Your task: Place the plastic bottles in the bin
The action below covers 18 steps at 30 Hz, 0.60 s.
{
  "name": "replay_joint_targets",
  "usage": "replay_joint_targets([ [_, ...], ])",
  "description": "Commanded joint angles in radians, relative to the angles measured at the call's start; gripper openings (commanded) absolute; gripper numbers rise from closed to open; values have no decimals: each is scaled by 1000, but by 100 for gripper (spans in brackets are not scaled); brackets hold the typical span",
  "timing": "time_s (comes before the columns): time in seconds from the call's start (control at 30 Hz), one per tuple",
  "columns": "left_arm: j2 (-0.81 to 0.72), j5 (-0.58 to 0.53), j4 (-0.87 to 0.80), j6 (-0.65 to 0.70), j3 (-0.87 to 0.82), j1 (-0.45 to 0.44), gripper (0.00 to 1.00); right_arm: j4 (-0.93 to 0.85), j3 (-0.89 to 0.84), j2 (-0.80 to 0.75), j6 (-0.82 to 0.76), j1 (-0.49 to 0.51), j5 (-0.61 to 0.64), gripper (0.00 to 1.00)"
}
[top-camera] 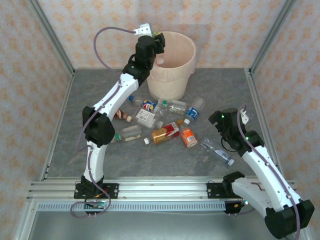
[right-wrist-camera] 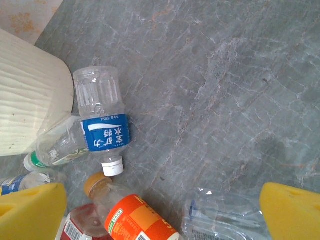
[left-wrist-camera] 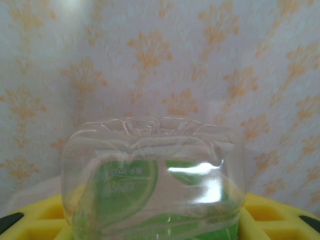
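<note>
Bottles before bin; bottle in left tool, seemingly over bin.

A clear green-labelled bottle is clamped between yellow fingers, wallpaper behind.

Light bright, even and diffuse, overhead; shadows on the grey table soft and faint. Left wrist view: white glare patch on the clear bottle, wallpaper behind slightly blurred. Right wrist view sharp at centre.
</note>
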Motion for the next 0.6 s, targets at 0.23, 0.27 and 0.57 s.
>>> replay_joint_targets([
  [0.23, 127, 158, -546, -79, 371, -6, 61, -149, 23, -8, 225, -6, 13, 99],
  [0.27, 127, 181, -573, -85, 374, -7, 66, -173, 28, -1, 262, -9, 7, 99],
  [0.57, 42, 341, -632, -71, 383, -7, 100, -251, 29, 20, 633, -38, -147, 99],
])
